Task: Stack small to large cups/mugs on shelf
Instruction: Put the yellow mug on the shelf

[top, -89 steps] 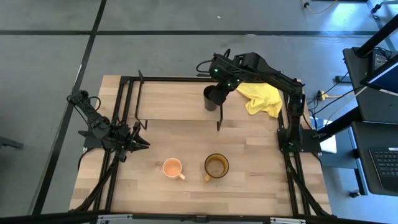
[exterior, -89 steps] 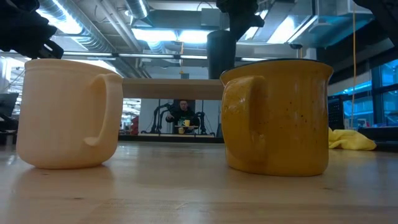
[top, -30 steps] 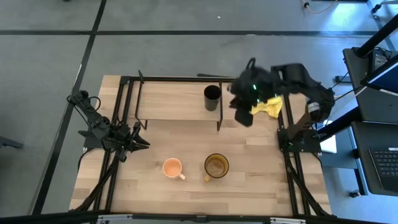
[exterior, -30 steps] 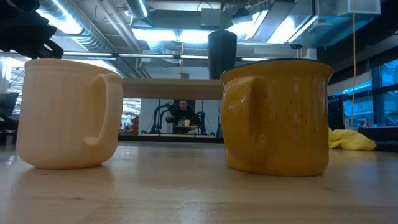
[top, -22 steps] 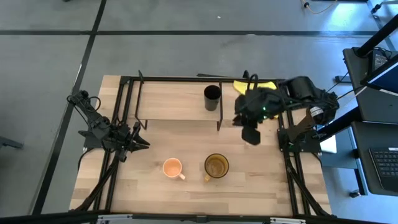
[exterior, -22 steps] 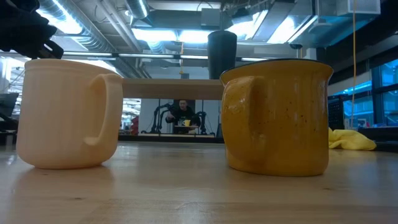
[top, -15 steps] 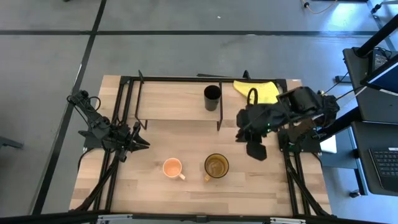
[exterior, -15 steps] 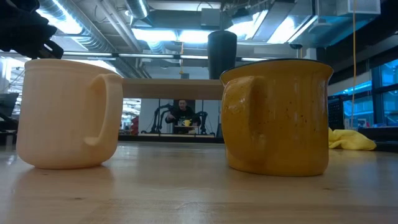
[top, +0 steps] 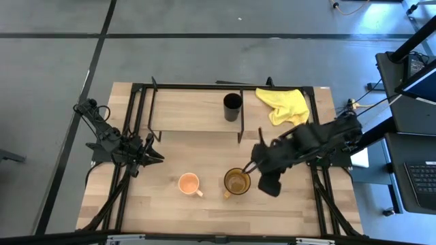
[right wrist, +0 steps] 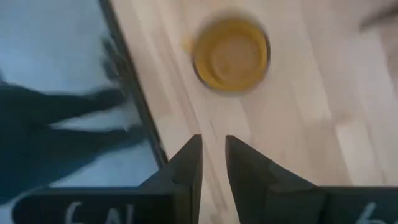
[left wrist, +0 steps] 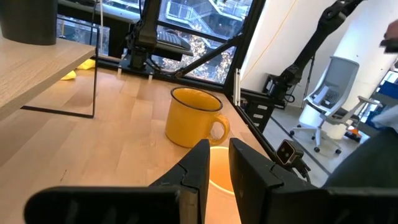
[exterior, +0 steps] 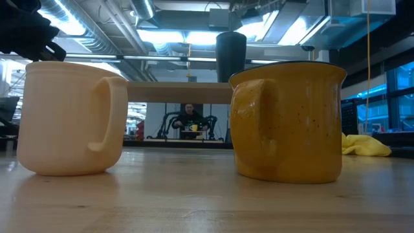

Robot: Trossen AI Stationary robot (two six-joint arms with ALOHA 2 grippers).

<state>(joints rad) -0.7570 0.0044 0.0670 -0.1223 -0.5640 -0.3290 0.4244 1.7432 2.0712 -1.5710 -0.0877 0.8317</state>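
High view: one black cup, two mugs.

Handleless cup stands on the shelf at the counter rear, cloth right of it. Two mugs sit side by side in front: one left, one right. Right hand hangs just beside the right mug.

Yellow cloth crumpled at table's far right corner; office chair beyond.
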